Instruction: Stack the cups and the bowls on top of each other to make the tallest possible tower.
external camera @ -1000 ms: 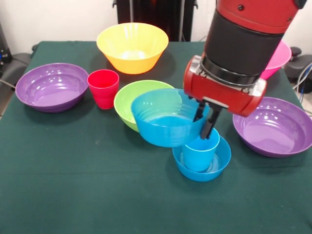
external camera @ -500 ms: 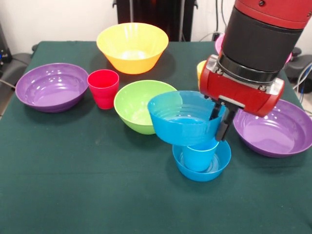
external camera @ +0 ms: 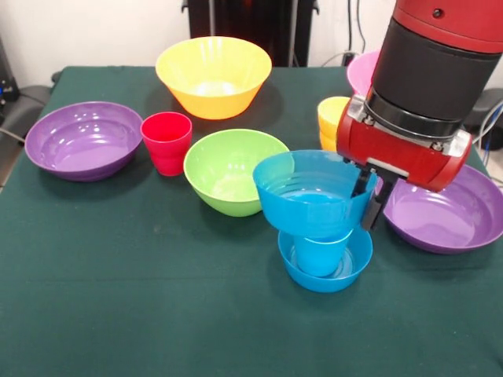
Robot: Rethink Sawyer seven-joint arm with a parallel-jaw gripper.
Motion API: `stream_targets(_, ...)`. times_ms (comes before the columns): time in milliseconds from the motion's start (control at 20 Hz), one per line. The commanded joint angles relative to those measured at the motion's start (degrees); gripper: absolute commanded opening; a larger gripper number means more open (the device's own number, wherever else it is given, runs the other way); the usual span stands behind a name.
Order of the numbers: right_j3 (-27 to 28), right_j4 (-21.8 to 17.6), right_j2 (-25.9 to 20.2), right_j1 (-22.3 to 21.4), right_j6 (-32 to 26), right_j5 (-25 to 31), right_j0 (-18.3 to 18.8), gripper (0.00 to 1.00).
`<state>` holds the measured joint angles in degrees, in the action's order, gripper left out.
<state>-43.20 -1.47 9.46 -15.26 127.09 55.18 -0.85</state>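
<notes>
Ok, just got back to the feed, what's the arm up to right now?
The gripper is shut on the rim of a blue bowl, holding it right over the blue cup that stands inside the other blue bowl. Whether it rests on the cup yet is hard to tell. The green bowl, red cup, yellow bowl, yellow cup and both purple bowls sit loose around it.

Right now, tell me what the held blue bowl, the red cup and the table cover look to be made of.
Held blue bowl: likely glossy moulded plastic; light glints on its ridged inner wall.
Red cup: probably the same plastic, smooth sheen, thin rim.
Table cover: seems a matte dark green cloth or felt; no reflections, soft even surface.
</notes>
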Motion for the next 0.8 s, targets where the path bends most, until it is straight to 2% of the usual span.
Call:
stream_targets(50,-4.7,2.5,-2.6,4.5,13.4,0.3,-0.4,0.0)
stream_targets(400,-4.0,4.2,-1.4,5.7,13.2,-0.5,-1.2,0.0)
stream_targets(650,3.0,5.3,-0.6,9.0,11.0,3.4,0.4,0.0)
stream_targets(800,10.6,6.8,-0.4,13.1,10.4,8.7,1.5,0.0)
